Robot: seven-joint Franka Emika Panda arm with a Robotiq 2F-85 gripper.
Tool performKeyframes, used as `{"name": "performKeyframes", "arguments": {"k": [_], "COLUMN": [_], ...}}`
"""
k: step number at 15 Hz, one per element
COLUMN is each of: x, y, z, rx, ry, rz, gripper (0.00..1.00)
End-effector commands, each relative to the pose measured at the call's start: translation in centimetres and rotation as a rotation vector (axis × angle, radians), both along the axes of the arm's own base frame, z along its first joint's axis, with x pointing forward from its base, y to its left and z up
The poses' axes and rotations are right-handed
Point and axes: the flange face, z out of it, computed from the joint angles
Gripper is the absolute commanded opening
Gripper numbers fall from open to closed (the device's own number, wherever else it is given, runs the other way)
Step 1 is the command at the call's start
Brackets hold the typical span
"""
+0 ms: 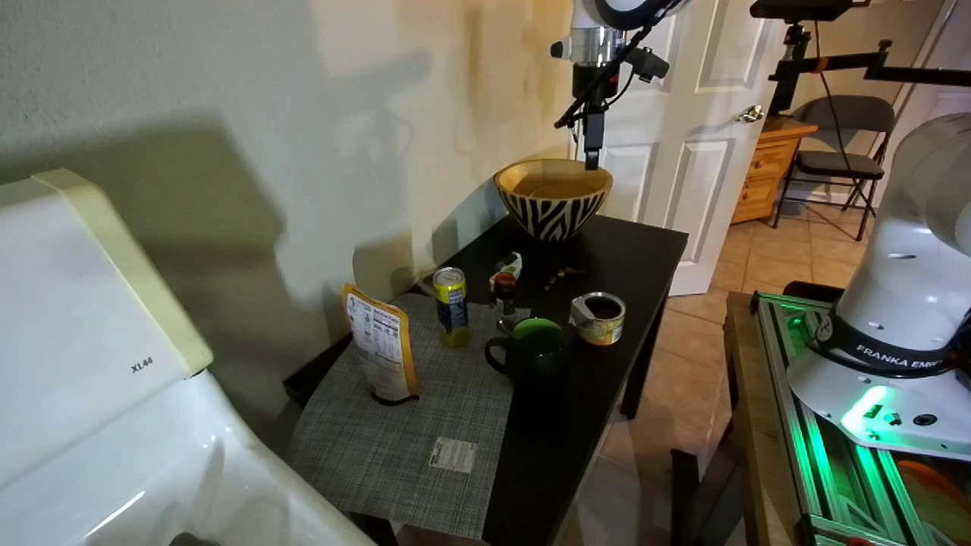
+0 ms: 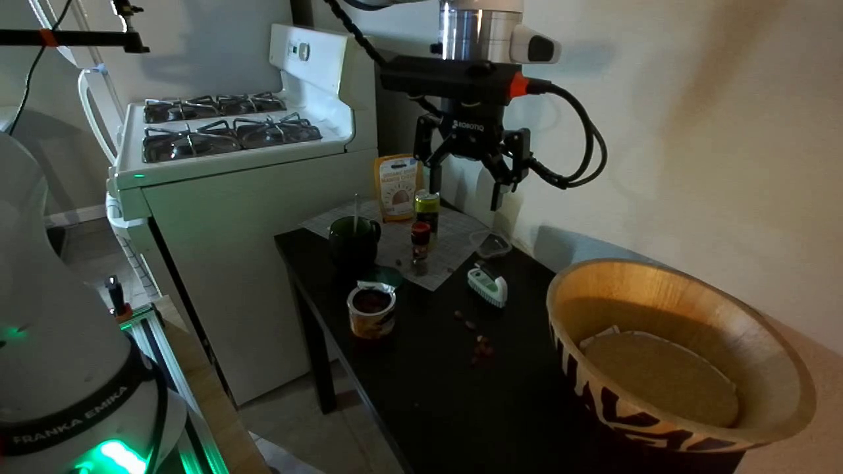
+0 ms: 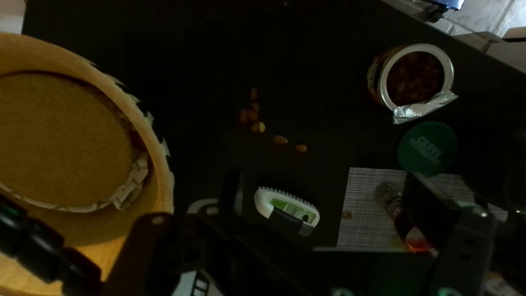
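My gripper (image 2: 465,191) is open and empty, high above the black table. Its fingers also show in the wrist view (image 3: 328,193), spread wide apart. A white and green brush (image 3: 287,207) appears between them, well below on the table. Several loose nuts (image 3: 252,115) lie beyond the brush. An opened can of nuts (image 3: 415,78) with peeled foil stands near a green lid (image 3: 427,148). A red-capped spice bottle (image 2: 420,243) stands on the grey placemat, partly behind a finger in the wrist view. A zebra-patterned wooden bowl (image 1: 554,216) holds a round tan thing (image 2: 658,375).
A dark green mug (image 1: 535,360), a yellow and dark drink can (image 1: 451,303) and a yellow-edged pouch (image 1: 383,341) stand on or by the placemat (image 1: 425,485). A clear container (image 2: 490,243) is near the wall. A white stove (image 2: 263,250) is beyond the table.
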Motion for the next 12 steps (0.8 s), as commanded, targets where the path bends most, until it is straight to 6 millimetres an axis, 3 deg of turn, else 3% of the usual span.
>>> {"name": "performKeyframes", "arguments": {"k": [1, 8, 10, 11, 12], "x": [1.6, 2.7, 2.6, 3.2, 3.2], "y": [4.5, 13.4, 13.8, 13.7, 14.0], "z": [-1.6, -2.2, -1.7, -2.1, -2.0], "rx": [0.041, 0.032, 0.032, 0.017, 0.017], "ry": [0.045, 0.059, 0.068, 0.069, 0.07], "rz": [0.164, 0.579, 0.696, 0.606, 0.645], "gripper": [1.0, 1.0, 1.0, 1.0, 1.0]}}
